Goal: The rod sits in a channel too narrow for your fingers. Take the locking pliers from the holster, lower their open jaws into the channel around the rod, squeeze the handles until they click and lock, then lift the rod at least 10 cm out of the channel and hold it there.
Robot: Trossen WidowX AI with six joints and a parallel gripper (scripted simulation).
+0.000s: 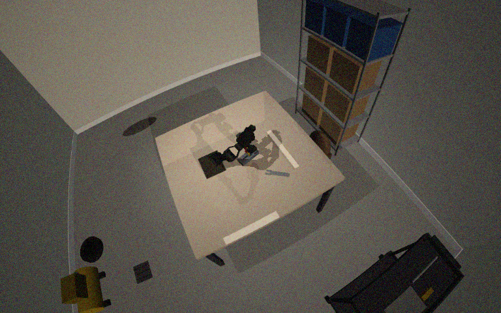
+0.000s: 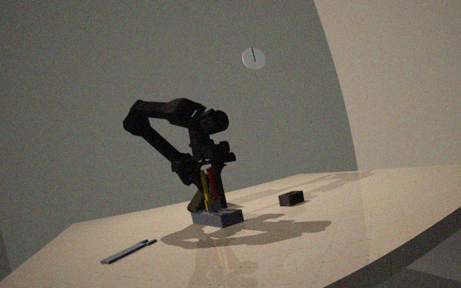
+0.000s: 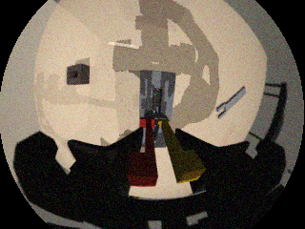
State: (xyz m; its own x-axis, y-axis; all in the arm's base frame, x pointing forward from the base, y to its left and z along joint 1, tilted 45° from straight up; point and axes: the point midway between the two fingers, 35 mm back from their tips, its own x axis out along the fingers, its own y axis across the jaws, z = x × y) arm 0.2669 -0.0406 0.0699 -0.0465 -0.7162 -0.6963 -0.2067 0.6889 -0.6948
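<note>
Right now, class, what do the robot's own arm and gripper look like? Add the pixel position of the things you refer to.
The arm point(image 1: 230, 153) point(image 2: 158, 144) is matte black, with chunky rounded joints joined by slimmer links. The gripper point(image 3: 159, 130) is dark too, with two broad, angular black parts, one at each side. No markings or cables can be made out.
</note>
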